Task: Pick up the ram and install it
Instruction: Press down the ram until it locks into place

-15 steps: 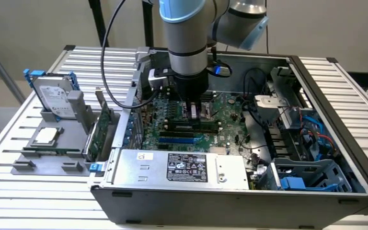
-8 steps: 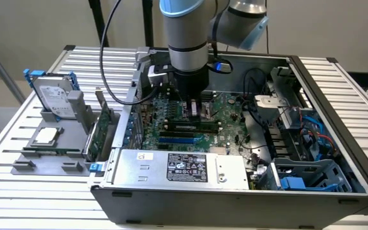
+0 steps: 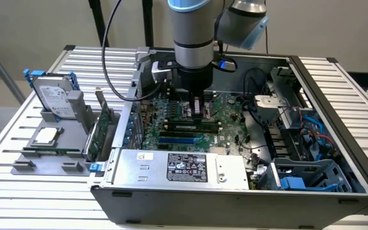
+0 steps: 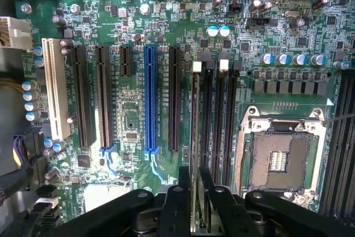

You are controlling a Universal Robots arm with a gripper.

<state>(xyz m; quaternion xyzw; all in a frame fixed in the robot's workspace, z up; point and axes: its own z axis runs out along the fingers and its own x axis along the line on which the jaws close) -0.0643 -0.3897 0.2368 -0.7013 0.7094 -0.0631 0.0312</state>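
One gripper (image 4: 193, 192) on the grey Universal Robots arm (image 3: 193, 33) is down inside the open dark-grey computer case (image 3: 235, 196), over the green motherboard (image 4: 138, 115). Black fingers (image 4: 181, 190) are open around the ram (image 4: 194, 120), a long thin dark-green circuit-board stick seen edge-on, so it reads as a narrow strip running up from between the fingers. It lines up with the first of the black memory slots (image 4: 219, 115), the one nearest the dark expansion slot (image 4: 173, 98) and the blue expansion slot (image 4: 150, 98); the empty silver processor socket (image 4: 280, 154) is on the far side of the slots. Cannot tell whether the stick is fully seated in the slot or only resting in it.

Step in hand, as I judge: insertion, pick is done. Seating calls for a straight push down along the slot with the stick kept parallel to it, until the white end latches (image 4: 196, 66) catch.

Outside the case, toward the exterior view's left edge of the slatted metal counter (image 3: 17, 191), a grey parts holder (image 3: 43, 163) carries a silver hard drive (image 3: 51, 96) and a square silver processor chip (image 3: 46, 136), well apart from the work.
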